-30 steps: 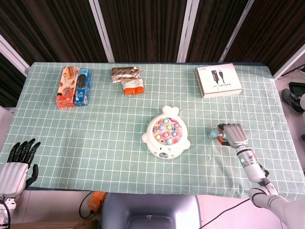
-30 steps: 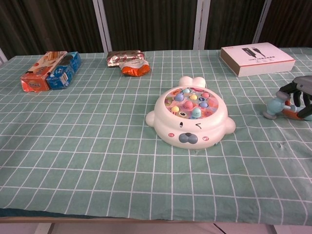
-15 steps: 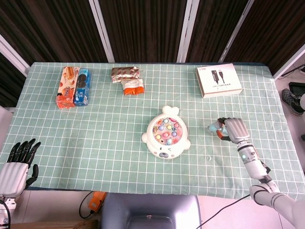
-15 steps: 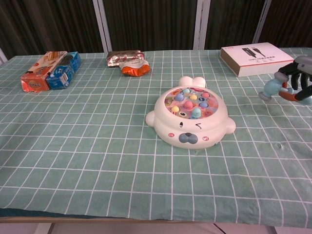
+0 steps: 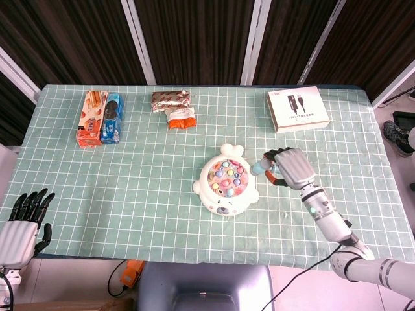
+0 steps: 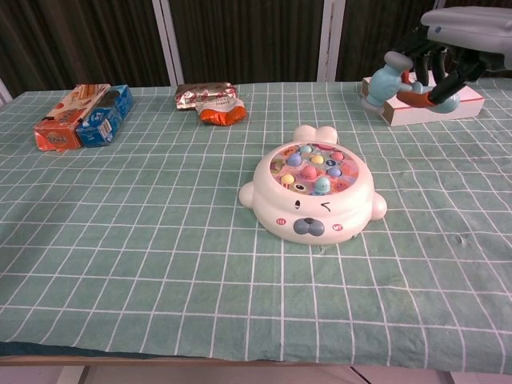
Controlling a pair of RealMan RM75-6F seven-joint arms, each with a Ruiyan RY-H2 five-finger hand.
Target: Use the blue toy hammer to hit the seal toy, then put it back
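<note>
The right hand (image 6: 458,50) grasps the blue toy hammer (image 6: 400,86) by its handle, raised above the table, just right of the seal toy (image 5: 224,186) near the table's middle. The hammer looks like light, stiff plastic; the handle is the sensible hold. The left hand (image 5: 24,223) hangs released off the near left corner.

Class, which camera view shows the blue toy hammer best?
The chest view: the blue toy hammer shows side-on, head and handle visible, gripped by the right robot hand. The head view shows its head and only part of the handle beside the fingers.
</note>
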